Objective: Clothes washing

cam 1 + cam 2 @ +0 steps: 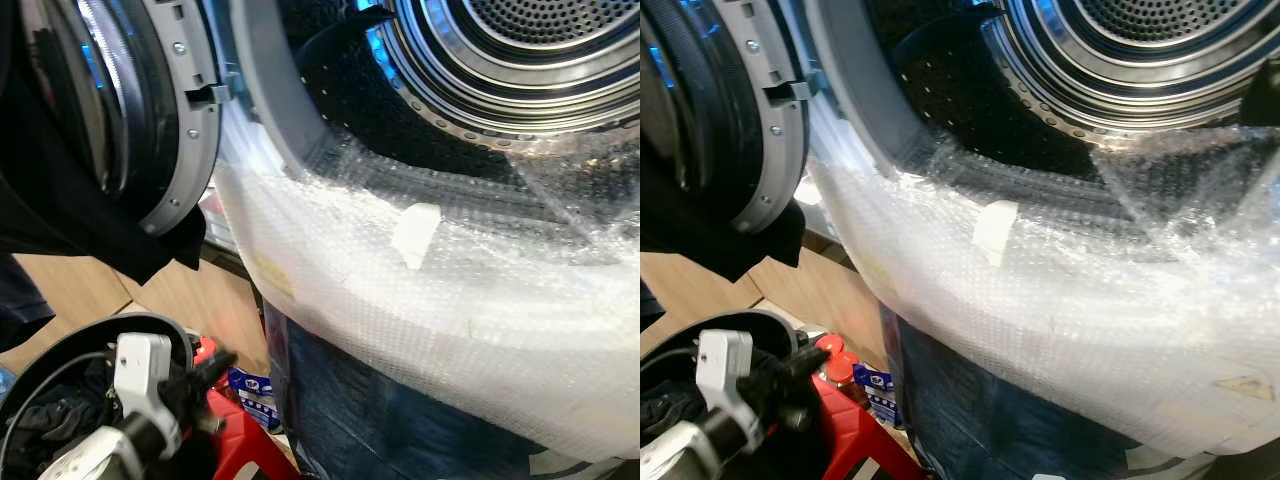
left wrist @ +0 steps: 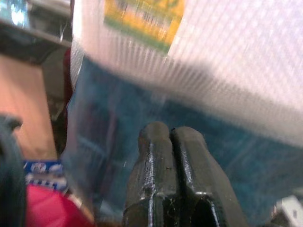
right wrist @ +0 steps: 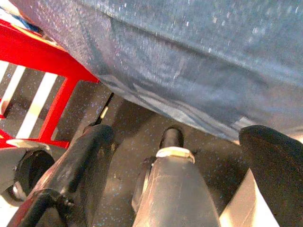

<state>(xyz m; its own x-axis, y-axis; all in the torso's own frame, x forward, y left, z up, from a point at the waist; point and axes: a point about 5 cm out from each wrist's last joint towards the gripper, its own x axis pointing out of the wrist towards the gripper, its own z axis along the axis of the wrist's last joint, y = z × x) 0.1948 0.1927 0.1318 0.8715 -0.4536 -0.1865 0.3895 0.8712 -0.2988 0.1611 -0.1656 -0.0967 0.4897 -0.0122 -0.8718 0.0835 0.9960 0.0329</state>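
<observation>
The left pincer (image 2: 170,135), fingers pressed together and empty, is pointing at the bubble-wrapped washing machine (image 1: 450,300). The drum opening (image 1: 510,50) is sitting above it. The right pincer (image 3: 180,137) is hanging spread in front of the machine.

You see a silver perforated drum (image 1: 530,40) ringed in blue light, white bubble wrap (image 1: 430,300) over a dark blue machine front (image 1: 370,410), a grey door rim (image 1: 195,130), a red stool (image 3: 42,52), and a yellow-green label (image 2: 142,19).
</observation>
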